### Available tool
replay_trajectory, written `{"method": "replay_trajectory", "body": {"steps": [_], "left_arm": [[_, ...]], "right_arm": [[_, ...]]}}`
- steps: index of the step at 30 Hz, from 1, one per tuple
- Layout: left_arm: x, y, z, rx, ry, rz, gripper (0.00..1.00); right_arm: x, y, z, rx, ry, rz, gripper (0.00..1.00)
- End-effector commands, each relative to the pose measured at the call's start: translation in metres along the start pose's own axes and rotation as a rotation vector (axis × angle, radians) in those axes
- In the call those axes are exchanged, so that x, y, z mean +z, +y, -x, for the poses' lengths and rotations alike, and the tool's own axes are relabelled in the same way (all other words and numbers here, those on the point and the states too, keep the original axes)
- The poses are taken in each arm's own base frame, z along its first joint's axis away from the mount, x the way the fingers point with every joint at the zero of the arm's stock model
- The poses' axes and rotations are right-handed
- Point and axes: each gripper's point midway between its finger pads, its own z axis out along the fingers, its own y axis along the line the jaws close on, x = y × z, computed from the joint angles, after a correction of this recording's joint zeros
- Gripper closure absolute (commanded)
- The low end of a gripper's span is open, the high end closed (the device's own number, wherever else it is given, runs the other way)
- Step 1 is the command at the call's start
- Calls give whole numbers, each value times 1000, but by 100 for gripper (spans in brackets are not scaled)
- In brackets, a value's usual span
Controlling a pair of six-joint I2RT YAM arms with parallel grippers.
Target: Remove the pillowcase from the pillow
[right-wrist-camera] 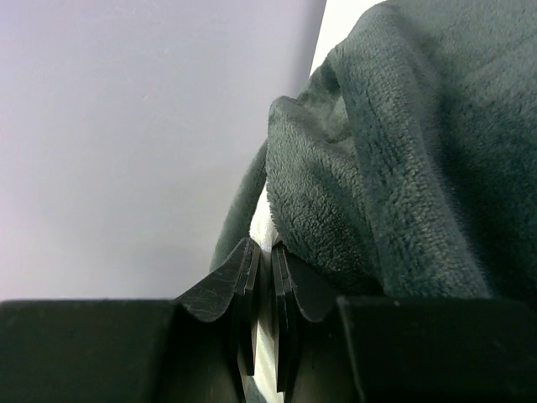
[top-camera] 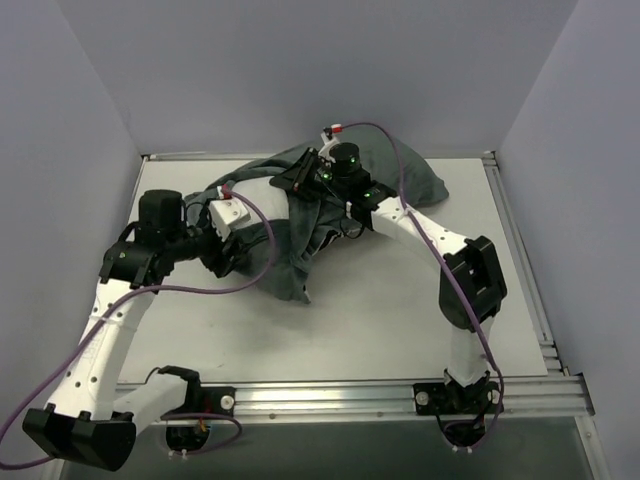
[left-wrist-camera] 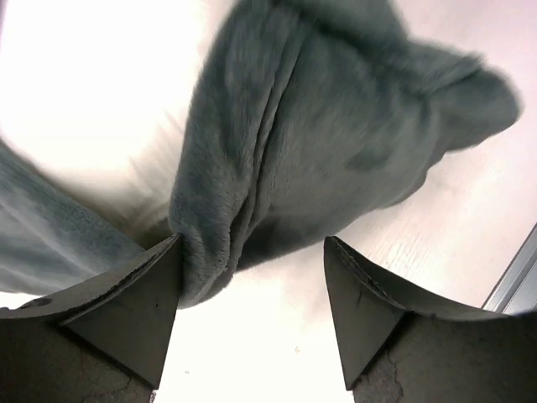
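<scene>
Pillowcase, plush grey side out, lies bunched over the white pillow on the counter. Left gripper fingers stand wide, one touching a fold. Right gripper fingers are pressed nearly together, with white cloth seen between them. The fabric looks soft, light and limp, so it is best pinched at a fold.

Seen from above, the pillowcase and both wrists cover most of the pillow, and the right fingers show there. At the left wrist the pillowcase is blurred and cut off at the top and left, and a washed-out white patch may be pillow or desk. The right fingers' narrow slit pinches white cloth.
</scene>
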Motion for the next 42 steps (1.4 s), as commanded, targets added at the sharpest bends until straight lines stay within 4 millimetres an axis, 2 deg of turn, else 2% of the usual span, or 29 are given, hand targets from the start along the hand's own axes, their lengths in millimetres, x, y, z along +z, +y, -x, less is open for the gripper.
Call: {"method": "replay_trajectory", "body": {"steps": [1,2,4,5,7,8,9,10,12,14,16,19,22,24,25,26,28,32,35,38,39,42], "left_arm": [[-8,-15,10,-107,-4,-63,25],[-5,-2,22,-99,-41,-15,25],[4,16,28,-180,-54,54,25],[6,34,37,-177,-76,126,20],[12,51,43,-210,-76,174,14],[23,63,41,-232,-55,192,12],[21,74,53,-236,-67,223,10],[30,79,51,-249,-46,213,8],[32,82,68,-240,-78,190,5],[43,85,71,-233,-83,172,6],[60,84,63,-204,-40,161,6],[80,72,49,-144,45,155,6],[91,66,42,-101,57,170,6],[96,72,40,-99,61,200,5],[102,78,32,-124,91,233,5],[99,93,25,-144,129,309,5],[105,99,16,-176,165,334,4],[118,88,8,-204,157,274,2],[127,80,-5,-240,190,235,31],[132,80,-9,-275,194,223,86],[133,80,-8,-298,180,214,98],[127,79,5,-369,108,180,98]], "right_arm": [[-2,39,31,-64,-131,128,100],[-1,34,28,-56,-122,123,100],[-1,30,23,-57,-109,120,100],[-3,33,22,-62,-109,124,100],[-6,33,23,-73,-111,116,100],[-9,38,24,-92,-118,119,100],[-10,37,24,-97,-118,111,100],[-12,38,24,-104,-117,108,100],[-13,38,24,-115,-115,103,100],[-14,37,22,-117,-110,98,100],[-15,37,21,-118,-110,100,100],[-17,42,22,-119,-114,110,100],[-18,46,22,-127,-110,118,100],[-19,48,21,-128,-107,122,100],[-19,47,22,-128,-108,120,100],[-21,48,23,-128,-111,122,100],[-21,46,20,-127,-106,120,100],[-21,45,20,-122,-104,124,100],[-21,45,20,-128,-101,121,100],[-21,42,20,-130,-96,114,100],[-21,41,21,-136,-94,110,100],[-23,38,22,-184,-81,80,100]]}}
